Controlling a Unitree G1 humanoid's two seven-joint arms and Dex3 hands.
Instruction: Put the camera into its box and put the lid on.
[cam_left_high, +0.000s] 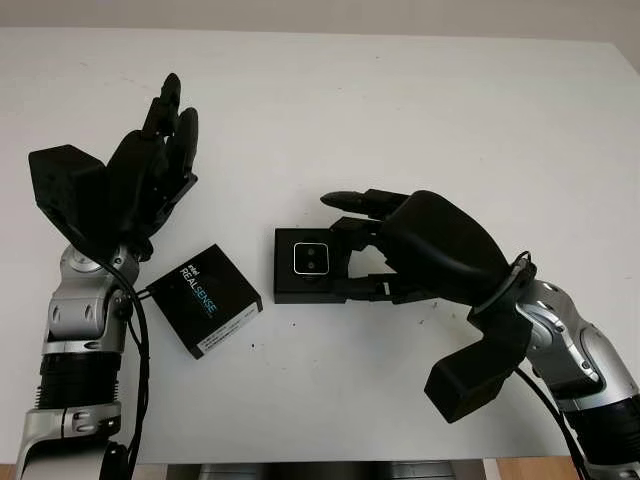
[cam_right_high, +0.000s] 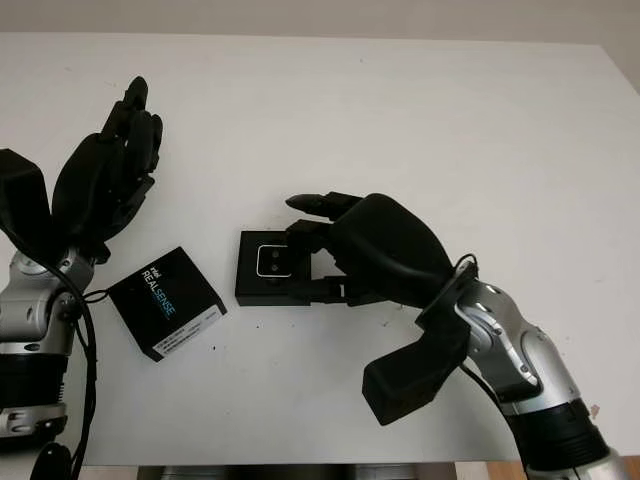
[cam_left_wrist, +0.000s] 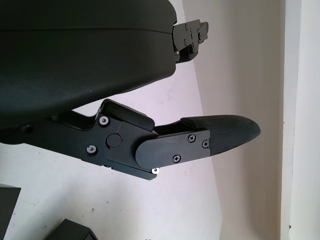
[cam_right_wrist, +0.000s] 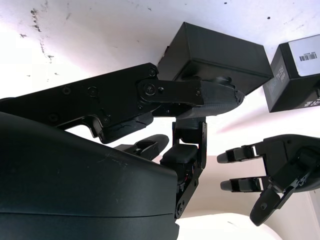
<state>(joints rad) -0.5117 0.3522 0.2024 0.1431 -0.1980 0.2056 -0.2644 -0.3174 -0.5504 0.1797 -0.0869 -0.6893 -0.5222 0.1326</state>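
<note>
The black box (cam_left_high: 290, 275) lies open at the table's middle, with the small camera (cam_left_high: 312, 259) inside it, lens face up. Its lid (cam_left_high: 205, 300), printed REALSENSE, lies flat on the table just left of the box, turned at an angle. My right hand (cam_left_high: 340, 245) is at the box's right end and is half closed. Its fingers (cam_left_high: 355, 203) reach past the far right corner and its thumb runs along the near side. In the right wrist view one fingertip (cam_right_wrist: 222, 95) lies against the box's side wall (cam_right_wrist: 215, 50). My left hand (cam_left_high: 170, 115) is raised, open, beyond the lid.
The white table (cam_left_high: 450, 120) stretches wide to the back and right. Its front edge (cam_left_high: 300, 463) runs close below the lid and my forearms. A pale wall (cam_left_wrist: 300, 100) stands past the table's far edge.
</note>
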